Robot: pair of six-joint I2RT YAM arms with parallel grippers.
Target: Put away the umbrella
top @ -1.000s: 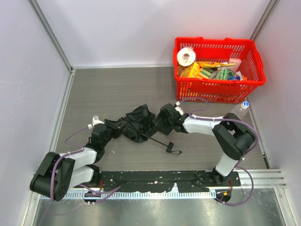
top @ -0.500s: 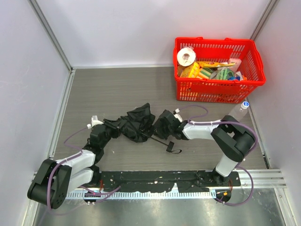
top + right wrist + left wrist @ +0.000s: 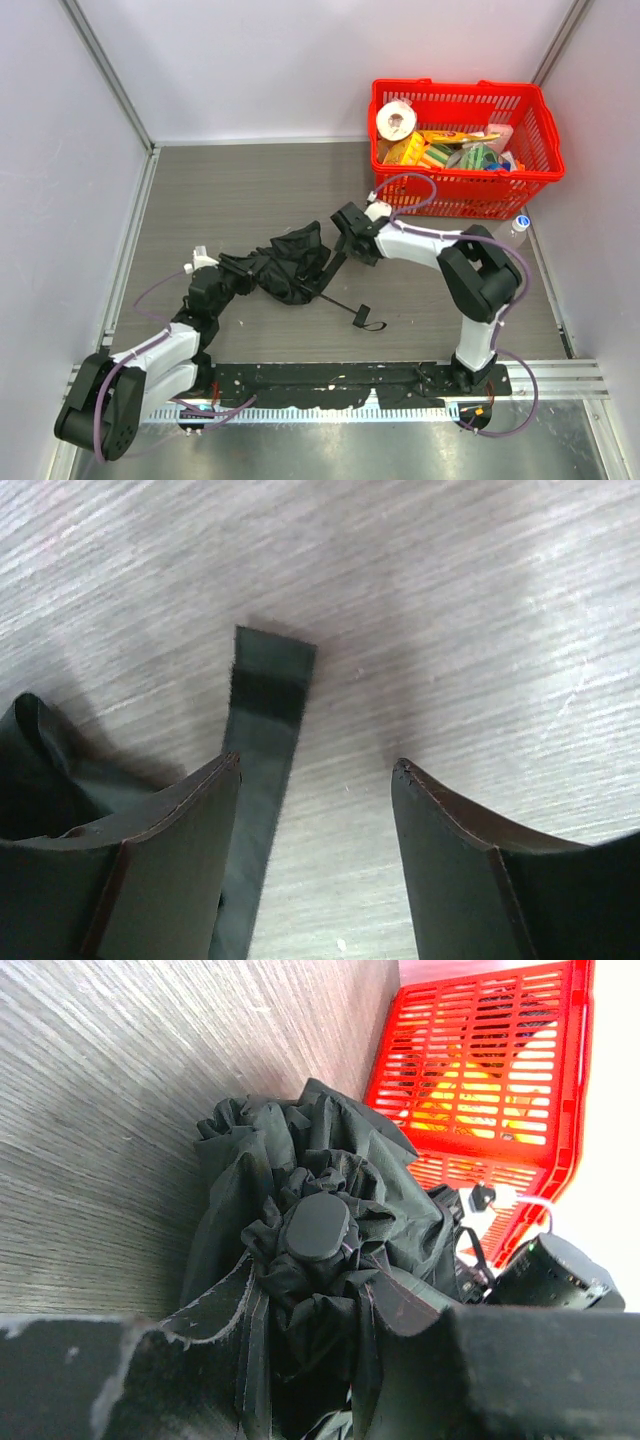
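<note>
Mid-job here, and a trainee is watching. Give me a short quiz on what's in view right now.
1. True or false: the right hand is shut on the umbrella's strap.
2. Where does the red basket sit? A) far right corner B) near left corner C) between the arms
3. Fill in: the ___ hand is at the umbrella's bunched fabric.
Key: 1 false, it is open with the strap beside it; 2 A; 3 left hand.

umbrella [image 3: 290, 265] on table [image 3: 230, 190] centre-L, basket [image 3: 455, 196] behind, far R corner
</note>
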